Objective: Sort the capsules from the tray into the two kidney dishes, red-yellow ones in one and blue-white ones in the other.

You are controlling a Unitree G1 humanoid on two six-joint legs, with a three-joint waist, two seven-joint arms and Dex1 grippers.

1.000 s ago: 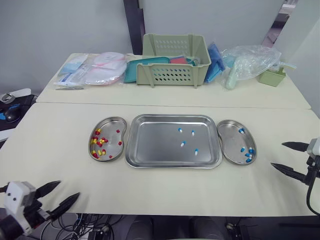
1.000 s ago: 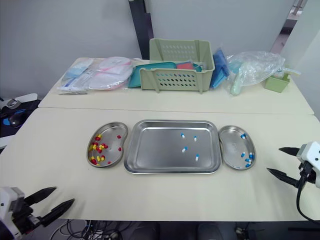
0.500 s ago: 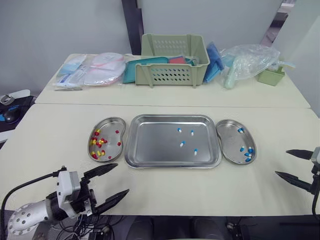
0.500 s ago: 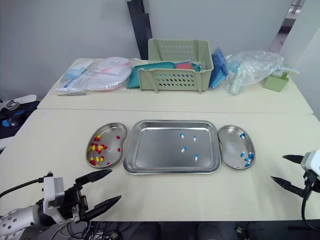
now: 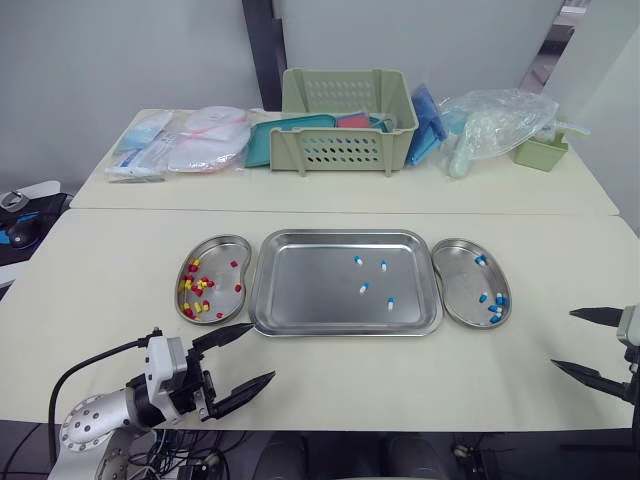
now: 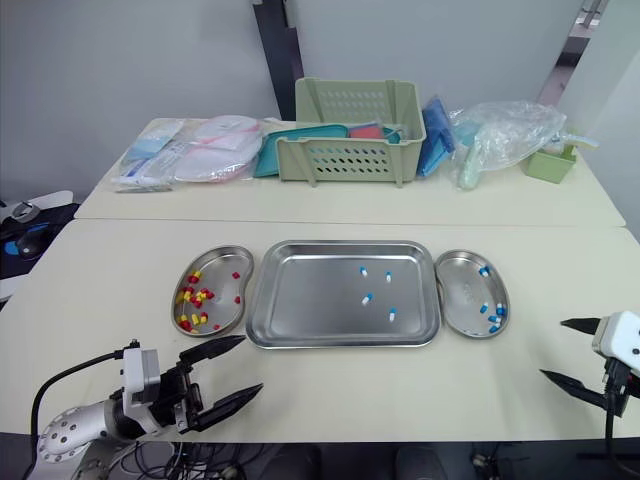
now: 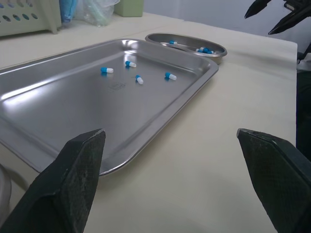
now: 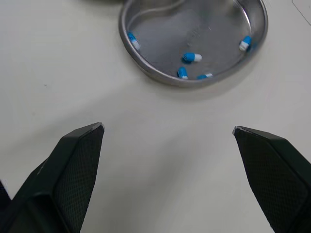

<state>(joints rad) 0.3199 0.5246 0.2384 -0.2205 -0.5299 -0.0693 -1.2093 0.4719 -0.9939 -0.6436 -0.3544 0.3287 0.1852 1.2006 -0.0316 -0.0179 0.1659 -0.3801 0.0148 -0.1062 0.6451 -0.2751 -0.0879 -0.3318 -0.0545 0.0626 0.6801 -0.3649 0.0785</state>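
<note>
Four blue-white capsules point(image 5: 365, 288) lie in the right half of the tray point(image 5: 305, 290). The red-yellow ones are in the left kidney dish point(image 5: 215, 238), and the right kidney dish point(image 5: 458, 275) holds blue-white. Both claws are spread and empty. The left gripper point(image 5: 261, 352) waits before the tray's near left corner, and the right gripper point(image 5: 562, 338) beside the right dish is probably better placed for these last picks.

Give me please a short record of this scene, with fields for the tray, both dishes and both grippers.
tray: centre of near table, holds four blue-white capsules, no red-yellow ones
left kidney dish: beside tray, robot's left, holds red-yellow capsules
right kidney dish: beside tray, robot's right, holds several sorted capsules, blue-white
left gripper: open, empty, near tray's front left corner
right gripper: open, empty, right of right kidney dish
back table: green basket, packaged supplies
</note>
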